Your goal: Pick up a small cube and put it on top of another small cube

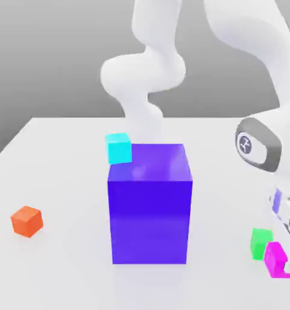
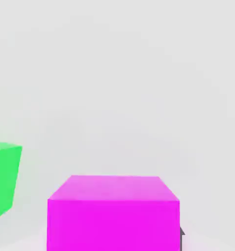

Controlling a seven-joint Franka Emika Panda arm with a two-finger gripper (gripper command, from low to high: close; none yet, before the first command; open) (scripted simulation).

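Contact looks made down at the exterior view's lower right: the gripper [image 1: 285, 261] is closed in tight around the small cube [image 1: 274, 258], the magenta one, which sits low at the tabletop [image 1: 56, 181] just beside the green cube [image 1: 261, 242]. From the hand view the small cube [image 2: 113, 213] sits square and centred under the wrist, with the green cube [image 2: 3, 179] off to one side and a clear gap between them. That's a tidy grasp, by the look of it.

Now the lift. Best to go straight up first, so the magenta cube clears its green neighbour without nudging it, and only then travel. If green is the stacking target, the hop across is tiny, and lining the faces up before lowering matters more than speed.

Room to move: the spot is close to the tabletop's near edge, so drifting outward is the risk. The big blue-purple block [image 1: 150, 203] stands well apart toward the middle, the cyan cube [image 1: 118, 148] on top of it, the orange cube [image 1: 27, 220] far over on the exterior view's left.
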